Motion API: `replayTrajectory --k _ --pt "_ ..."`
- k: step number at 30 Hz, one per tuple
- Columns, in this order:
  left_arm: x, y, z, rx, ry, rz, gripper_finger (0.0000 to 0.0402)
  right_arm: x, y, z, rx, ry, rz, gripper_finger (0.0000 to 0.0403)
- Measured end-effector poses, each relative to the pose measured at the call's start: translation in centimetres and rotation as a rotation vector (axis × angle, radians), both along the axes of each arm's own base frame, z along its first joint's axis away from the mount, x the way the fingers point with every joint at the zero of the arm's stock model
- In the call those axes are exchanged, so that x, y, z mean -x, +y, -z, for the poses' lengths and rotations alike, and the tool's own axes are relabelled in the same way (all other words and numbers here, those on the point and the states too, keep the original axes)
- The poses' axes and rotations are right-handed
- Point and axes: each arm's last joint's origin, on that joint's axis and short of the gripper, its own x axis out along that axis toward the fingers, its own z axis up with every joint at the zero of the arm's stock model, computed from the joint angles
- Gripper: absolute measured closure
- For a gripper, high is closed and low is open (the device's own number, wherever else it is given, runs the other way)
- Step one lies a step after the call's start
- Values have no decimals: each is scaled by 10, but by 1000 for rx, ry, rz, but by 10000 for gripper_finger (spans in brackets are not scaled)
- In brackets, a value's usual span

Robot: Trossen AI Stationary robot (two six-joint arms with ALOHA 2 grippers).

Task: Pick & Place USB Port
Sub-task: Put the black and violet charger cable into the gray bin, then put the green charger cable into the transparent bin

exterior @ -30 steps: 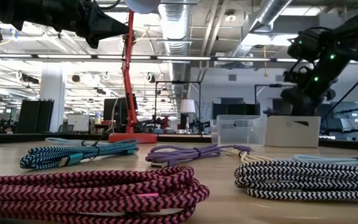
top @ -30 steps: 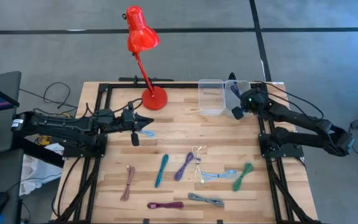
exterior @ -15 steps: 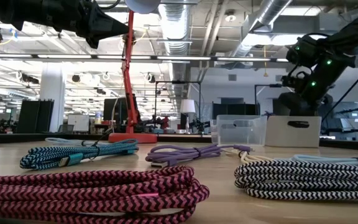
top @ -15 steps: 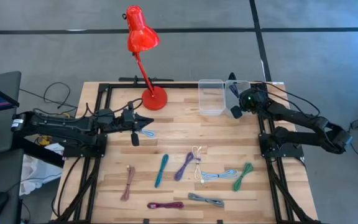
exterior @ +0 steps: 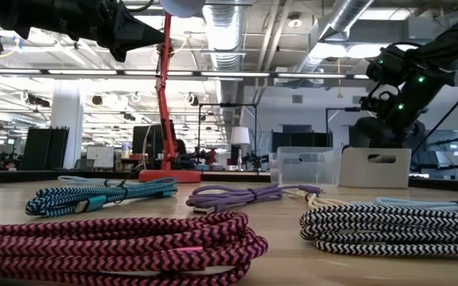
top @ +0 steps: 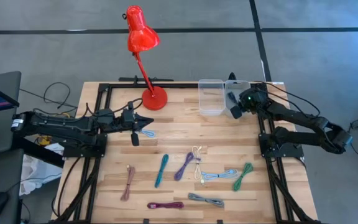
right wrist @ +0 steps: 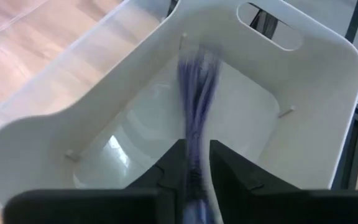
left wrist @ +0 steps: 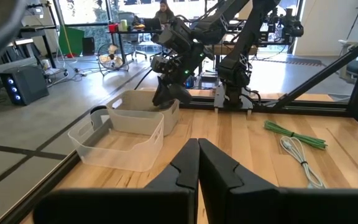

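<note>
Bin (right wrist: 303,112) sits under my right gripper (right wrist: 194,163), which is opening to let the purple cable (right wrist: 196,93) drop into its white hollow; my left gripper (left wrist: 198,163) waits pressed shut mid-table.

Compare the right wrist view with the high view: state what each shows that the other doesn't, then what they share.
Only the right wrist view shows the right pincer letting go of a dark blue cable hanging inside the white bin.

Only the high view shows the red lamp, the whole clear bin, the left pincer hovering over the table, and the coiled cables, such as the green cable.

Both show the white bin and the right pincer above it.
</note>
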Motion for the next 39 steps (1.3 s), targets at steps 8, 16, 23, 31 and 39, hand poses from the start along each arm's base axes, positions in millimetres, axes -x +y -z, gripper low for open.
replayTrajectory --k 8,16,23,31,39 --pt "0 0 0 0 0 0 396 -1 0 -1 11 -10 -2 329" --pt "0 0 0 0 0 0 396 -5 3 -1 -33 -59 -96 328" --pt "0 0 0 0 0 0 396 -21 26 -10 -111 12 -313 328" --pt "0 0 0 0 0 0 396 -45 56 -43 -127 57 -523 327" --pt "0 0 0 0 0 0 396 -53 55 -85 15 72 -451 327"
